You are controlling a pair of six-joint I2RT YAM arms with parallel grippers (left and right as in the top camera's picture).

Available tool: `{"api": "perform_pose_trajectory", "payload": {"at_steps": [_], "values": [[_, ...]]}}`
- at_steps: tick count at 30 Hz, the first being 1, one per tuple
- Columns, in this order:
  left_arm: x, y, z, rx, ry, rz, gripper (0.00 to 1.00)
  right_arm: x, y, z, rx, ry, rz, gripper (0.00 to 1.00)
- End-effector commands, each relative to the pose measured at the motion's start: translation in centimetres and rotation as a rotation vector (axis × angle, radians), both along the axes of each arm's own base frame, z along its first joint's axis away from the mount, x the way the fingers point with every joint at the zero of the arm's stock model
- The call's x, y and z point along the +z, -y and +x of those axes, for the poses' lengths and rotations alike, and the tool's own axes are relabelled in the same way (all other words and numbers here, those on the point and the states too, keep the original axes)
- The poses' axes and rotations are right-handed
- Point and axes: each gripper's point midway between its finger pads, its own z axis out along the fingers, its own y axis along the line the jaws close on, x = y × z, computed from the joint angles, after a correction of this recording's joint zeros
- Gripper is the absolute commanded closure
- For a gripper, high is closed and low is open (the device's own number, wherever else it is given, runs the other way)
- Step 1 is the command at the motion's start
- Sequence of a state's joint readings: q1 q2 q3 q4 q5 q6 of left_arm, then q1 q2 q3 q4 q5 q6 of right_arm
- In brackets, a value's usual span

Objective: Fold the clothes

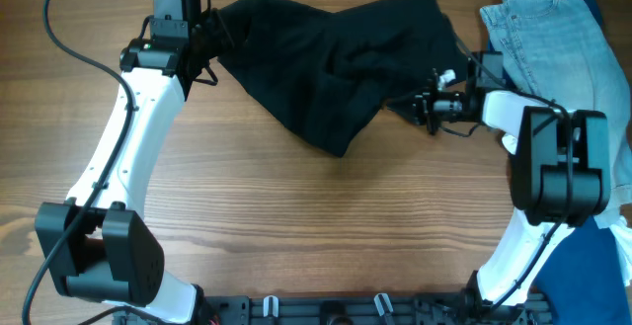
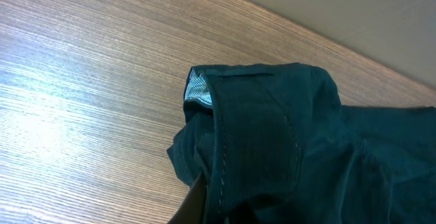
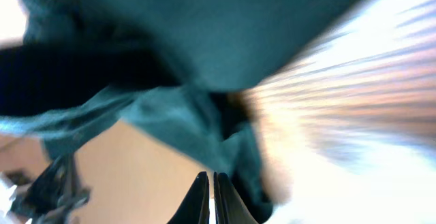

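At black garment [image 1: 336, 58] ends: left pincer [image 1: 204, 31], right pincer [image 1: 423, 105], arms outstretched.

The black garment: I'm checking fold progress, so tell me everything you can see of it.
The large black garment of soft matte fabric is unfolded and bunched, spanning the far side of the wooden table. The left hand grips its left end, where a stitched seam and pale lining show; the right hand is shut but empty beside its near edge.

Black garment [image 1: 336, 53], matte, crumpled, spread across far tabletop [image 1: 296, 226]
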State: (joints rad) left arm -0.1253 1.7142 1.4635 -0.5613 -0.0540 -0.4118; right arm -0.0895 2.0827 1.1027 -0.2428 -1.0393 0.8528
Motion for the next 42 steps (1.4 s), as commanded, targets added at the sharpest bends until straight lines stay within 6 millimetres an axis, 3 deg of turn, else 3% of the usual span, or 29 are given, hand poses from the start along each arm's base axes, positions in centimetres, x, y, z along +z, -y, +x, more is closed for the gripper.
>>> {"api": "perform_pose_trajectory", "payload": {"at_steps": [1,4,10,11,12,13,14,15,17,18,23,29,30,31,32,34,41,42], "values": [[2.3,0.4,0.0,-0.023,0.053,-0.004,0.96,-3.5,2.5,0.0,-0.001,0.033,-0.224,0.96],[2.3,0.3,0.0,-0.021,0.053,-0.004,0.96,-5.7,4.8,-0.2,0.002,0.035,-0.418,0.96],[2.4,0.2,0.1,-0.019,0.058,-0.004,0.96,-6.8,6.7,0.4,0.003,0.068,-0.555,0.94],[2.4,0.2,0.1,-0.019,0.058,-0.004,0.96,-7.0,7.1,0.6,-0.007,0.072,-0.584,0.73],[2.4,0.2,0.1,-0.020,0.058,-0.004,0.88,-7.1,7.6,0.9,-0.017,0.078,-0.608,0.46],[2.4,0.2,0.1,-0.019,0.057,-0.004,0.75,-7.0,7.8,1.4,-0.024,0.099,-0.626,0.02],[2.4,0.2,0.1,-0.020,0.057,-0.004,0.74,-6.9,7.9,1.8,-0.021,0.128,-0.636,0.00],[2.4,0.3,0.1,-0.020,0.058,-0.004,0.60,-6.7,8.0,2.3,-0.008,0.169,-0.650,0.00],[2.4,0.3,0.1,-0.020,0.057,-0.004,0.11,-6.7,9.0,3.1,-0.016,0.208,-0.713,0.00],[2.4,0.3,0.1,-0.020,0.058,-0.004,0.00,-6.9,9.6,3.4,-0.029,0.210,-0.750,0.00],[3.1,0.3,0.7,-0.018,0.095,-0.007,0.00,-7.0,12.8,4.7,-0.073,0.249,-0.941,0.00],[3.2,0.3,0.8,-0.018,0.102,-0.008,0.03,-5.6,13.8,6.5,-0.039,0.340,-1.027,0.00],[3.2,0.3,0.8,-0.018,0.102,-0.008,0.16,-5.2,14.3,7.0,-0.045,0.349,-1.053,0.00],[3.2,0.3,0.8,-0.018,0.102,-0.008,0.37,-4.6,14.8,7.5,-0.051,0.365,-1.088,0.00],[3.2,0.3,0.8,-0.018,0.102,-0.008,0.61,-3.5,15.3,8.3,-0.049,0.396,-1.124,0.00],[3.2,0.3,0.8,-0.015,0.103,-0.011,0.93,-0.2,15.5,10.0,-0.005,0.512,-1.178,0.00],[3.2,0.4,0.8,0.000,0.098,-0.031,0.96,12.9,16.3,11.6,-0.113,0.696,-1.254,0.00],[3.1,0.4,0.8,0.000,0.097,-0.031,0.84,14.2,16.3,11.5,-0.129,0.719,-1.257,0.00]]}}
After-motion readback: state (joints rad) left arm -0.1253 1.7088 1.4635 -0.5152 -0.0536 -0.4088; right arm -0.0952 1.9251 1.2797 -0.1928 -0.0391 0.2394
